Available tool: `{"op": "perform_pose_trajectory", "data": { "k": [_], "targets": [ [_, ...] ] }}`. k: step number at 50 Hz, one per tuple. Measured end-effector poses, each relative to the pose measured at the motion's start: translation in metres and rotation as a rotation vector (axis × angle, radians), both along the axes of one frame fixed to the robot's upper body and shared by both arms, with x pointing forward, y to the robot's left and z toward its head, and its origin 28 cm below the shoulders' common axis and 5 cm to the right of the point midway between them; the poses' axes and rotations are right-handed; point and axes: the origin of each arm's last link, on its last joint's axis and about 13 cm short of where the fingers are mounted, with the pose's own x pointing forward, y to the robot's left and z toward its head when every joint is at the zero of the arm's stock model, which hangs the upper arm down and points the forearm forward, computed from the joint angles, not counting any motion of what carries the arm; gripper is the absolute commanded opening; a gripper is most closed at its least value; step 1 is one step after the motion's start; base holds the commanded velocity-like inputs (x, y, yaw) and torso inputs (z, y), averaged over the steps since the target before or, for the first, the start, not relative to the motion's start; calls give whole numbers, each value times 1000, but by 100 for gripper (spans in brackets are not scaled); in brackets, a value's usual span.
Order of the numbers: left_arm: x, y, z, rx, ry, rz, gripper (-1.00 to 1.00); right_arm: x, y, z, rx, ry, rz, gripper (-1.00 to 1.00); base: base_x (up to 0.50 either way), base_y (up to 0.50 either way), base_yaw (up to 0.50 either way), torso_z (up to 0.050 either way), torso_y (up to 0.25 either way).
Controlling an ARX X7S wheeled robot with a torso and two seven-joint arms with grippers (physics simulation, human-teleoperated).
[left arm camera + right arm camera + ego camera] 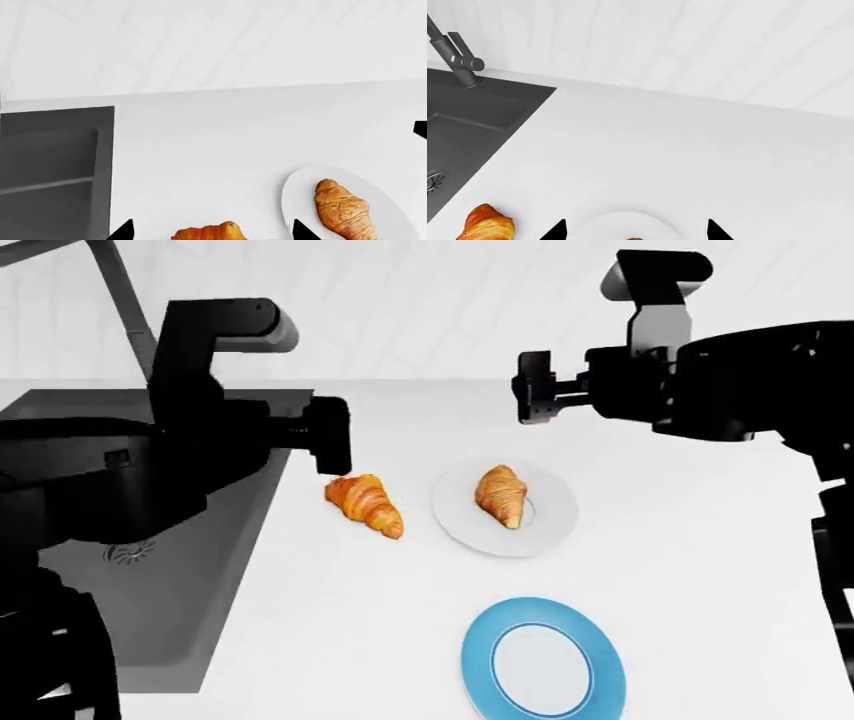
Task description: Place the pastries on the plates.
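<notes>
On the white counter [694, 570], one croissant [501, 495] lies on the plain white plate [550, 530], which sits about midway across the counter, well back from its front edge; in the left wrist view the same croissant [342, 209] rests on the plate [297, 192] with one tapered end toward the plate's middle. The other croissant [364, 504] lies bare on the counter just beside the white plate, between it and the dark sink [147, 590] sunk into the counter's left side, close to the sink's edge and not touching the plate. The blue-rimmed plate [478, 665] sits near the counter's front edge, in front of the white plate and well apart from both pastries, with nothing on its white centre. The left gripper [334, 440] hangs directly over the bare croissant's back end; in its wrist view the two black fingertips [123, 231] stand wide apart with that croissant [208, 232] between them, untouched. The right gripper [534, 388] hovers above and behind the white plate, toward the counter's back edge; its wrist view shows its fingertips [555, 231] likewise spread wide, straddling the plate's rim [620, 220], holding nothing. A grey faucet [455, 55] rises at the sink's back edge near the marbled wall [694, 45].
</notes>
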Motion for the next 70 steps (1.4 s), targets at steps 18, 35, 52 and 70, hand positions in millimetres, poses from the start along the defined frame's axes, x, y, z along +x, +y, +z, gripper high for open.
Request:
{"op": "perform_pose_trajectory", "data": {
  "k": [18,35,52,70],
  "targets": [
    [14,-45,4,-50,255,29,100,-4,-3,1,-15,-14,-12,100,0,0,0,0,0],
    [29,-63,-13,-11,293,145,100,-5,-4,-6,-30,-5,-7,100,0,0,0,0,0],
    [38,-81,-32,-52,329,256,100,-4,-6,-16,-29,5,-7,100,0,0,0,0,0],
    [34,-96,-58,13,370,291,100,-5,-9,-24,-17,11,-6,100,0,0,0,0,0]
  ]
}}
